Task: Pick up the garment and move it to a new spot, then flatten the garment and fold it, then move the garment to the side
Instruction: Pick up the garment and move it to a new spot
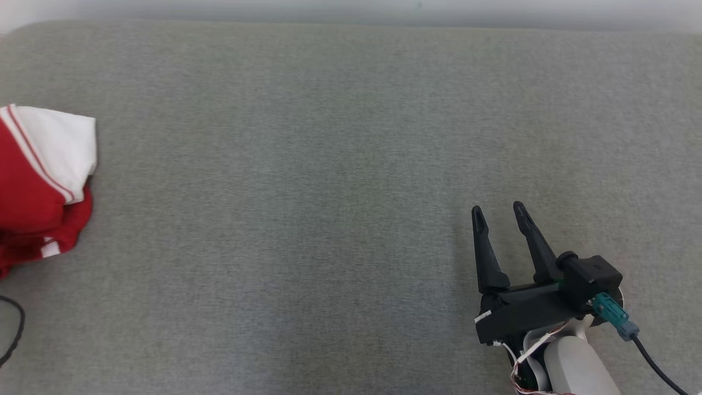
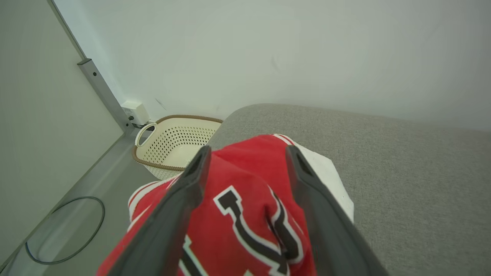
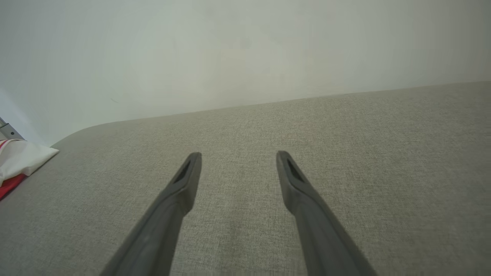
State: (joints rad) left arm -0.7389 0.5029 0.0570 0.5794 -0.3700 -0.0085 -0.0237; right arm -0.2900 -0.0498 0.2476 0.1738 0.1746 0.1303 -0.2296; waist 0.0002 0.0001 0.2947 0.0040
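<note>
The garment (image 1: 38, 186) is red with white trim and black lettering, bunched at the left edge of the grey surface (image 1: 340, 164) in the head view. Seen from the left wrist, the garment (image 2: 245, 207) lies just under and between the spread fingers of my left gripper (image 2: 247, 151), which is open; whether the fingers touch the cloth I cannot tell. My right gripper (image 1: 498, 208) rests open over bare surface at the lower right, far from the cloth. Through the right wrist camera, my right gripper (image 3: 238, 155) holds nothing, and the garment (image 3: 19, 161) peeks in at the far left.
A cream perforated laundry basket (image 2: 174, 143) stands on the floor beyond the surface's left end, beside a wall box (image 2: 134, 113). A dark cable (image 2: 65, 230) loops on the floor. A white wall runs behind the surface.
</note>
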